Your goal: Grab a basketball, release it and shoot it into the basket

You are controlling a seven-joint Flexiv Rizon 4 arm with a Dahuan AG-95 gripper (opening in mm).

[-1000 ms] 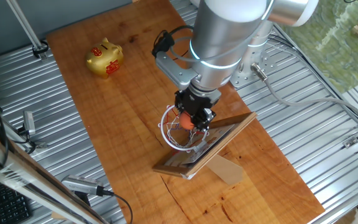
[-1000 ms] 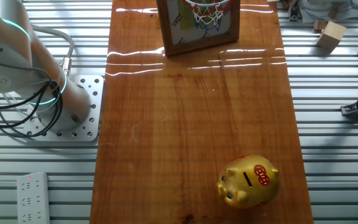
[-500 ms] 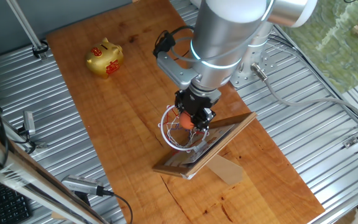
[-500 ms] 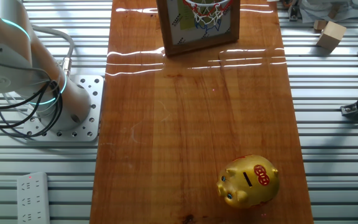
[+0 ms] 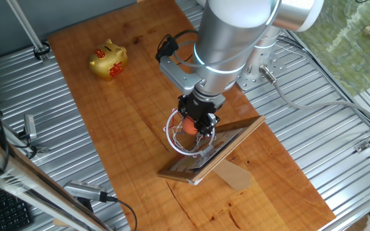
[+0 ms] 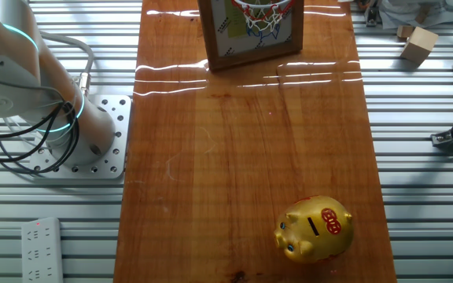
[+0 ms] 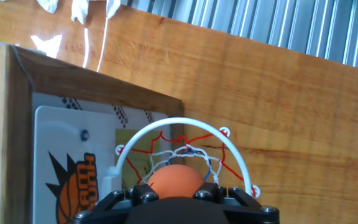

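On a long reddish-brown wooden board point(image 5: 127, 122) laid over ribbed grey metal decking point(image 5: 339, 160), a miniature hoop with a white ring and a white net threaded red and blue, fixed to a wooden-framed backboard point(image 5: 201, 151), stands toward one end. A gold and red piggy bank point(image 5: 108, 60) sits well apart from the hoop, near the board's other end. Beside the board, the silver arm's base is bolted to a perforated metal plate point(image 6: 101, 149), and cables trail from it across the decking.

The black two-finger gripper point(image 5: 196, 123) hangs directly above the hoop ring, pinching a small orange ball point(image 5: 191, 126) between its fingers. In the hand view the ball point(image 7: 174, 182) shows just over the ring point(image 7: 185, 140), with the net behind it; its seam lines cannot be made out, and its lower half is hidden by the gripper body.

In the other fixed view the hoop point(image 6: 252, 23) is cut off by the top edge, and neither gripper nor ball appears. The backboard's printed graphic point(image 7: 73, 186) is only partly in frame.
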